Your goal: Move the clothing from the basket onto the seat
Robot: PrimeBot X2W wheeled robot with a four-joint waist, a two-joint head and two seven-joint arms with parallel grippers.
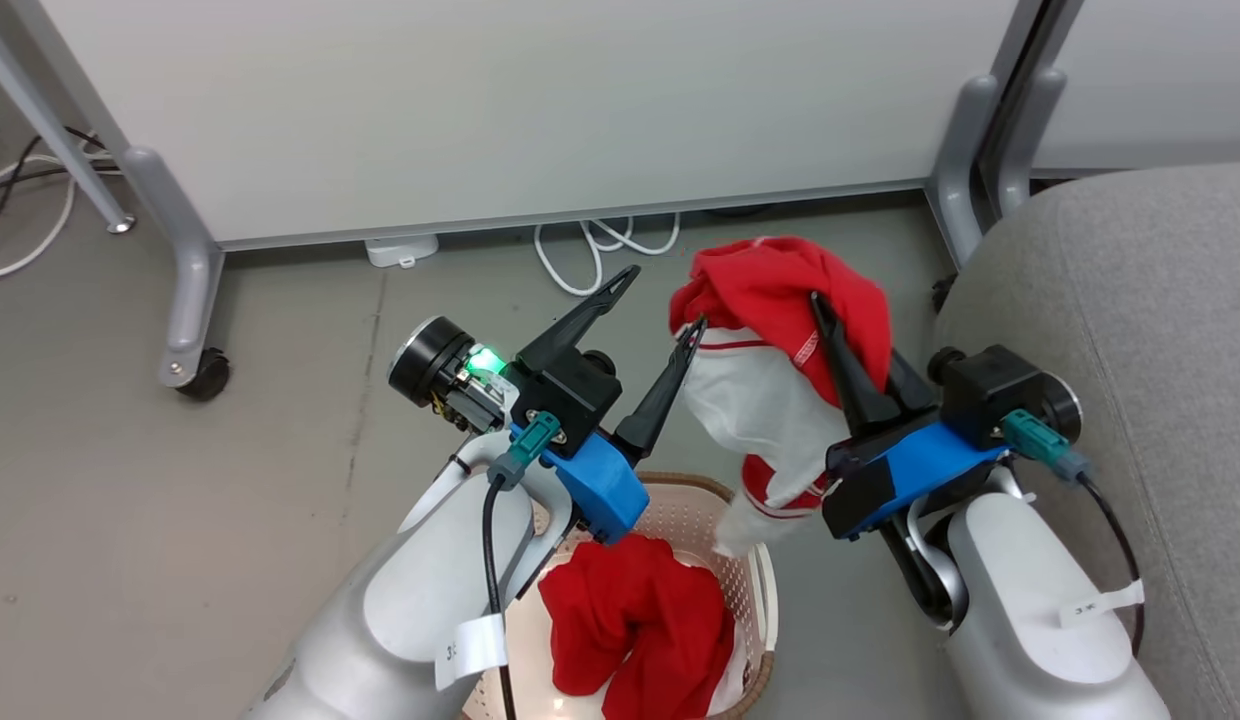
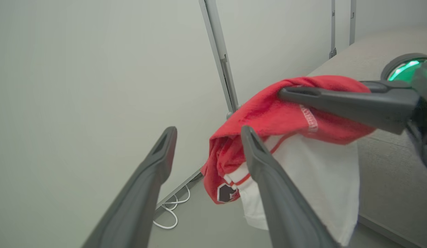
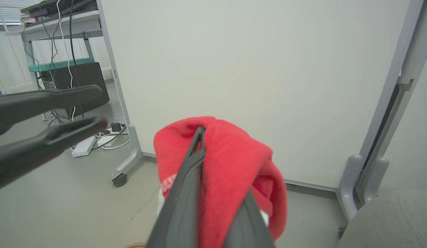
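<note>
A piece of the clothing (image 1: 770, 290), red with a white part, hangs in the air with my right gripper (image 1: 820, 305) shut on its red top fold. It also shows in the left wrist view as the clothing (image 2: 275, 117) and in the right wrist view as the clothing (image 3: 230, 155), pinched by my right gripper (image 3: 205, 137). My left gripper (image 1: 663, 300) stands open just left of it, nothing between its fingers (image 2: 168, 137). Below, the basket (image 1: 755, 575) holds more red clothing (image 1: 630, 620). The grey seat (image 1: 1130, 300) lies to the right.
A white partition panel (image 1: 530, 100) on grey wheeled legs (image 1: 185, 290) stands behind. White cables (image 1: 590, 250) lie on the floor under it. A desk with equipment and cables (image 3: 62, 51) is far off to the left.
</note>
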